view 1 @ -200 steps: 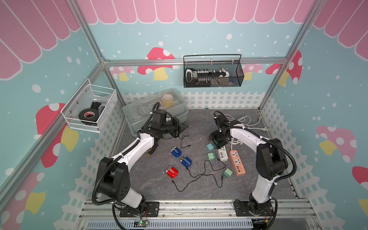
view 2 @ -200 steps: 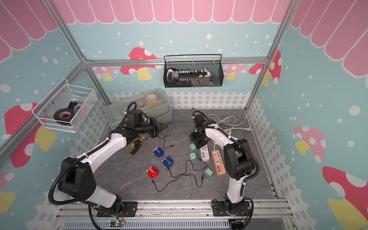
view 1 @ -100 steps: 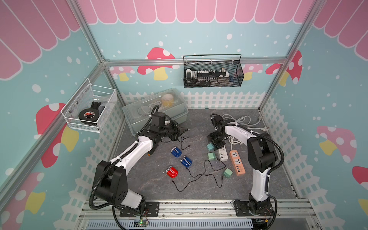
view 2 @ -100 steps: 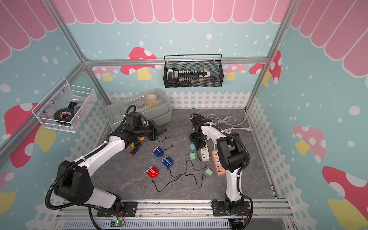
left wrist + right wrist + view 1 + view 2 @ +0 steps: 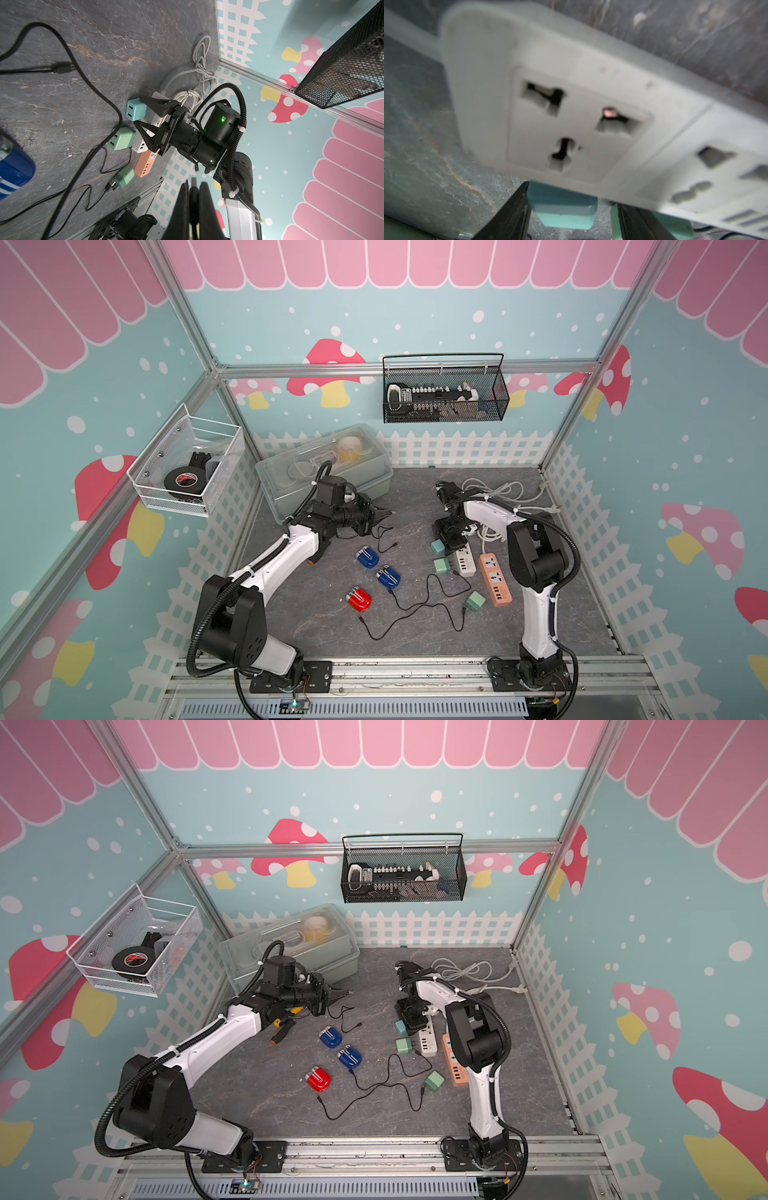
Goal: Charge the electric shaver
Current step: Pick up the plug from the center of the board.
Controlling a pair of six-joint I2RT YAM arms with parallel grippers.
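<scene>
On the grey mat (image 5: 415, 497) between the arms, a red shaver (image 5: 359, 600) and two blue shavers (image 5: 367, 557) lying loose; left gripper (image 5: 384, 514) pinched shut on a black cable (image 5: 62, 69); right gripper (image 5: 139, 111) with jaws apart, astride a teal adapter (image 5: 562, 207) beside the white power strip (image 5: 529, 62)

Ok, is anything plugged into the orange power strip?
No: in a top view the orange power strip shows its sockets and ports bare, with no plug in them.
</scene>
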